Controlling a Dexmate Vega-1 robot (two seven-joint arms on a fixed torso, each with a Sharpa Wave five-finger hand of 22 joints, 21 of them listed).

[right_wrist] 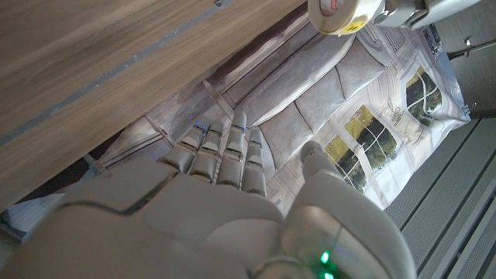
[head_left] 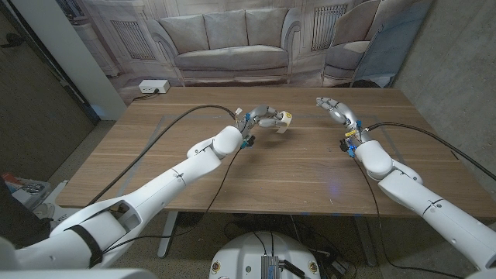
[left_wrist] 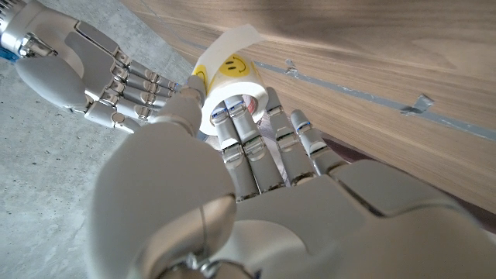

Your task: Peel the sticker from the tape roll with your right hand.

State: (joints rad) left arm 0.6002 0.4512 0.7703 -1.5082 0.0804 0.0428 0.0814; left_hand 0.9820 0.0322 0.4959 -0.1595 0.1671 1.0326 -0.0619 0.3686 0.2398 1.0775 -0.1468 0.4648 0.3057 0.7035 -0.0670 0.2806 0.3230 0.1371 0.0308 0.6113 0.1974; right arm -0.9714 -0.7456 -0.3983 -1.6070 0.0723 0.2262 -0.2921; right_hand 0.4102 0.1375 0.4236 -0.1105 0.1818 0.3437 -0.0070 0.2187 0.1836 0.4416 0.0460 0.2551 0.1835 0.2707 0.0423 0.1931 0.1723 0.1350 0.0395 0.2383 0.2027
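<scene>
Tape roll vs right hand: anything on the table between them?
Nothing. In the head view, only bare wooden table lies between the tape roll, held by the left hand, and the empty right hand.

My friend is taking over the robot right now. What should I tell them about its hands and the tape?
Left hand: grips the tape roll above the wooden table, near the middle, two fingers inside the roll's core and the thumb outside.
Right hand: holds nothing, fingers apart, raised over the table to the roll's right and clear of it.
Sticker: a yellow smiley on the roll's outer face, lying flat.
Done: the roll is picked up and presented toward the right hand.
Left: bring the right hand across to the roll, pinch the sticker's edge and peel it off.
</scene>
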